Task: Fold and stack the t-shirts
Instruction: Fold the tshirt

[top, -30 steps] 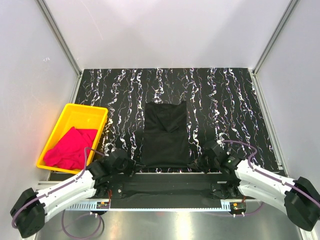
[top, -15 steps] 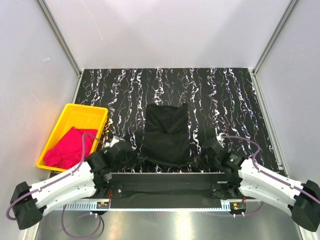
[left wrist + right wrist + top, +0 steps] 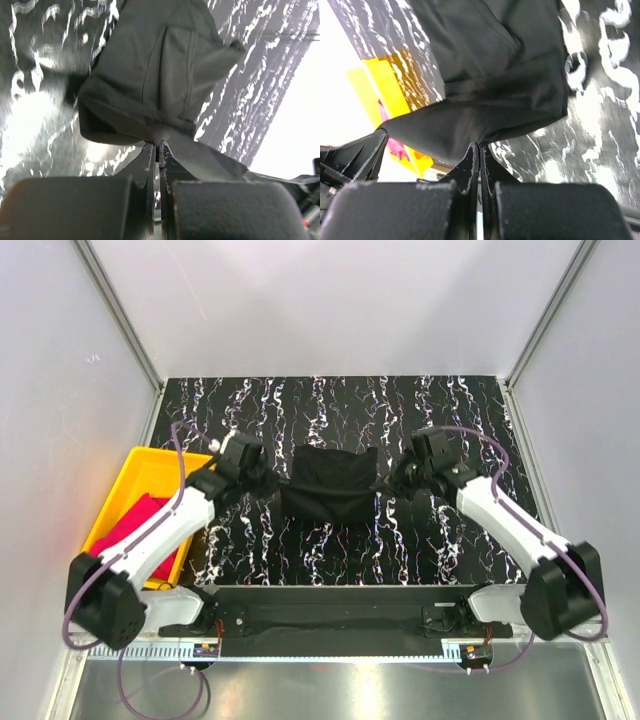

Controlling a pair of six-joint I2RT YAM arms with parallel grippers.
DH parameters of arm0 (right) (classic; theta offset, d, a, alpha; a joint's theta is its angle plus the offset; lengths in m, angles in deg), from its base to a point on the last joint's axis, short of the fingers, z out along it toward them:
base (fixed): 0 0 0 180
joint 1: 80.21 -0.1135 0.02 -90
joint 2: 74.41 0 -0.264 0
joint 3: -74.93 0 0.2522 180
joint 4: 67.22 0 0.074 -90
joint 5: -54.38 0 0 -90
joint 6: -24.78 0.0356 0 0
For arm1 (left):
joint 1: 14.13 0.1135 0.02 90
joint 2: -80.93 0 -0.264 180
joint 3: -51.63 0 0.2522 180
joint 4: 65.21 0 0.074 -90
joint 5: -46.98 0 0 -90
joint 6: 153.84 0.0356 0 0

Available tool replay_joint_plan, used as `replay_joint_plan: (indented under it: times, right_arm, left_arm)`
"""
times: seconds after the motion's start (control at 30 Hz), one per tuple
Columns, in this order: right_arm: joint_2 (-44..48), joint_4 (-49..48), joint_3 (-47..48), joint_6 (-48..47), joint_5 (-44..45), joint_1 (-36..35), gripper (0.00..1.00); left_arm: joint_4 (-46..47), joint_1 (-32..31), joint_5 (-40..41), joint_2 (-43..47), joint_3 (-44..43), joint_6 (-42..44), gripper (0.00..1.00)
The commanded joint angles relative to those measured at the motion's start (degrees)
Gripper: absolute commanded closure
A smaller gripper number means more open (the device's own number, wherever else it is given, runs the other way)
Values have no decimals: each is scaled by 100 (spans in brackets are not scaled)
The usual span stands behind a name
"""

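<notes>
Top external view, black t-shirt (image 3: 330, 488) long axis left-to-right, left gripper (image 3: 268, 482) and right gripper (image 3: 395, 480) pinching its ends

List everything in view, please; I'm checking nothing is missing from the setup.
black t-shirt: one, black, mid-table, stretched between both hands
pink t-shirt: one, magenta-pink, bunched in the yellow tray
yellow tray: one, yellow, at the table's left edge
table: one, black with white marbling, under the black t-shirt and the yellow tray
left hand: one, black, shut on the black t-shirt's left side
right hand: one, black, shut on its right side
</notes>
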Motion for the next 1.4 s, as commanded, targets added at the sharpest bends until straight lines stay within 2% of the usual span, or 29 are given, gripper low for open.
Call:
replay_joint_plan:
  times: [0.0, 0.13, 0.43, 0.93, 1.2, 1.37]
  right_arm:
    - [-567, 1, 724, -806, -713, 369, 100]
    - [-1278, -8, 1453, -938, -1004, 721, 100]
    - [-2343, 18, 2430, -1035, -1576, 1178, 100]
    - [-3293, 18, 3195, -991, -1893, 1556, 100]
    - [-3635, 10, 3423, -912, -2051, 1785, 99]
    - [-4039, 1, 3722, -1044, -2051, 1925, 97]
  left_arm:
    - [317, 272, -383, -508, -818, 878, 100]
    - [370, 580, -717, -1141, -1608, 1256, 100]
    - [607, 1063, -1385, -2388, -2576, 1713, 100]
    - [783, 1687, -2229, -3752, -3737, 2162, 100]
    - [1204, 1705, -3142, -4516, -4080, 1934, 100]
    - [1477, 1697, -3450, -5306, -4650, 2039, 95]
